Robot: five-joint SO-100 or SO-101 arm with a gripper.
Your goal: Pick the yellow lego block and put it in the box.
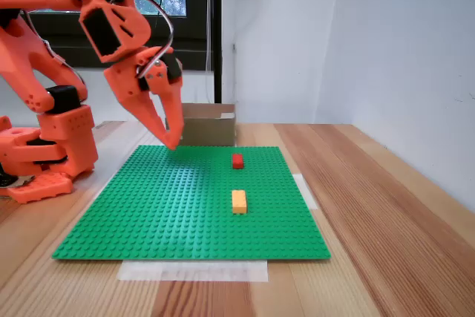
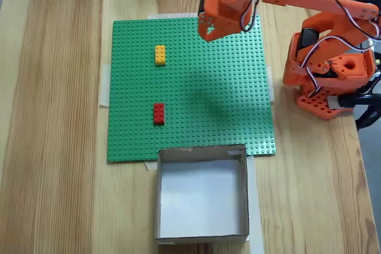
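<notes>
Wooden table (image 1: 386, 206), green baseplate (image 2: 226, 87), yellow lego block (image 2: 160, 54), no legible writing

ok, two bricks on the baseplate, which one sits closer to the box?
The red brick. In the top-down fixed view it lies close to the cardboard box edge, while the yellow lego block sits farther up the green baseplate.

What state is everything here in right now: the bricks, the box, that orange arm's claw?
Small yellow-orange studded plastic brick: lying on the baseplate, untouched.
Small red plastic brick: lying on the baseplate.
Low brown cardboard box: open-topped, no bricks inside.
Green studded baseplate: flat, taped to the table.
Orange gripper: jaws together, holding nothing, above the baseplate.
</notes>
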